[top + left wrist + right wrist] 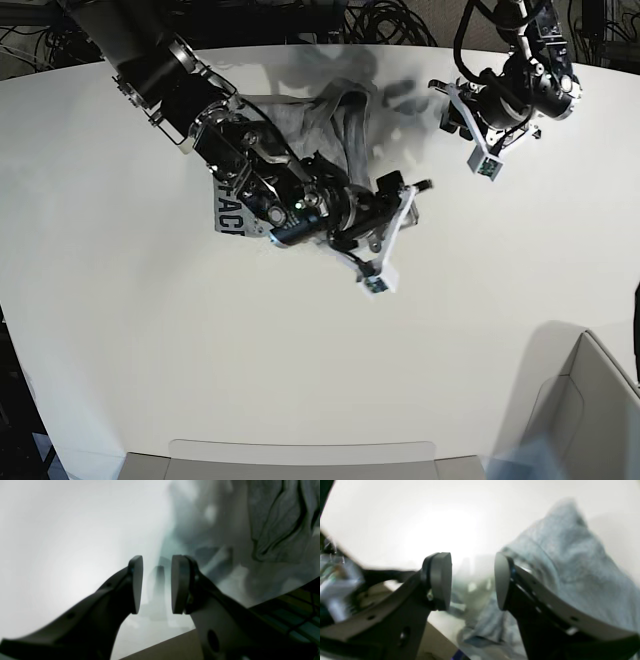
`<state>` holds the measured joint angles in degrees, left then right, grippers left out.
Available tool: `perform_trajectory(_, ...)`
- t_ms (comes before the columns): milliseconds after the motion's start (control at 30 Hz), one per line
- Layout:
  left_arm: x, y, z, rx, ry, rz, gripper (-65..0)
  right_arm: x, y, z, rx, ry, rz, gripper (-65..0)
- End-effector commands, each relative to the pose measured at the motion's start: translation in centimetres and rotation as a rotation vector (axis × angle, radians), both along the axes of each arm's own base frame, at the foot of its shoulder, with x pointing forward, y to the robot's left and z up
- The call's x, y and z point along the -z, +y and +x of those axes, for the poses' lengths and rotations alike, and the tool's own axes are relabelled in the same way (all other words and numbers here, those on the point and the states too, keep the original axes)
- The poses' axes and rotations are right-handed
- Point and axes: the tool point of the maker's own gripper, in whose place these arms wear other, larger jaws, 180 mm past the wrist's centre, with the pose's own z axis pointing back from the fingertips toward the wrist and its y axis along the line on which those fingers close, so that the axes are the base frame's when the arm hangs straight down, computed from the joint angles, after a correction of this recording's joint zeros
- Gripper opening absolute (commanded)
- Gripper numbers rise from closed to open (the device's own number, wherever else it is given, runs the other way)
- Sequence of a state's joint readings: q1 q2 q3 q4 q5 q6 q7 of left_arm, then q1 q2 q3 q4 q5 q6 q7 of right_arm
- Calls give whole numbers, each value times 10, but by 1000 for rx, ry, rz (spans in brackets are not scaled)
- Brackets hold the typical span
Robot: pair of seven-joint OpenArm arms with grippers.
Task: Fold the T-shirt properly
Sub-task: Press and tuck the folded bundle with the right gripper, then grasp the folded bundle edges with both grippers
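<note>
On the white table (pixel 150 330), the crumpled T-shirt (pixel 335 115) lies behind both parted, empty tools (pixel 400 225).

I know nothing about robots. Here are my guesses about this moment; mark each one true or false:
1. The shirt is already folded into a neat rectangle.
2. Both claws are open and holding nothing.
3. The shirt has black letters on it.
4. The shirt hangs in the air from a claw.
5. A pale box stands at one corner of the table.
1. False. The T-shirt lies bunched and creased.
2. True. The left claw and right claw both show a gap between their pads, with nothing gripped.
3. True. Black lettering shows at its edge.
4. False. It rests on the white table.
5. True. The box sits at the corner near the left arm.
</note>
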<state>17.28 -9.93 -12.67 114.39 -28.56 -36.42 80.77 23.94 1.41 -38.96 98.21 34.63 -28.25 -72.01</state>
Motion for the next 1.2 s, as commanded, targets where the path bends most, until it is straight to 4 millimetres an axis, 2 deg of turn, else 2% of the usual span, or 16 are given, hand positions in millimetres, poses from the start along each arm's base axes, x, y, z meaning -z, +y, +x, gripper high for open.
perform_trajectory(0, -6, -6, 5, 21, -30, -11, -458, -14, 1, 11, 7, -55, 15, -373)
perform_trajectory(167, -6, -8, 4, 19, -28, -18, -459, -29, -4, 11, 5, -105, 42, -373)
perform_trajectory(267, -8, -7, 7, 15, -38, -16, -459, -46, -24, 10, 30, -173, 67, -389)
perform_trajectory(367, -11, -7, 9, 13, -50, -15, -487, -59, -57, 15, 104, -215, 90, -468)
perform_trajectory(500, -18, -9, 21, -49, -66, -38, -644, -42, -111, 14, 232, -108, 107, -642)
perform_trajectory(600, -21, -15, 29, -185, -83, -108, -650, -26, -150, 3, 328, 1, 149, -650)
perform_trajectory(667, -26, -23, 37, -231, -124, -152, -650, -16, -179, -4, 344, 11, 131, -650)
perform_trajectory(733, -31, -50, 46, -203, -178, -208, -650, -10, -203, -12, 323, -25, 99, -650)
perform_trajectory(833, -36, -86, 43, -220, -256, -311, -650, -6, -231, -17, 254, -123, 47, -650)
perform_trajectory(933, -46, -97, 41, -254, -380, -364, -650, -4, -255, -19, 187, -210, -12, -650)
perform_trajectory(1067, -59, -114, 25, -174, -517, -410, -650, 5, -270, -19, 165, -247, -116, -650)
perform_trajectory(1167, -57, -125, 9, -110, -546, -387, -650, 17, -262, -19, 92, -263, -185, -650)
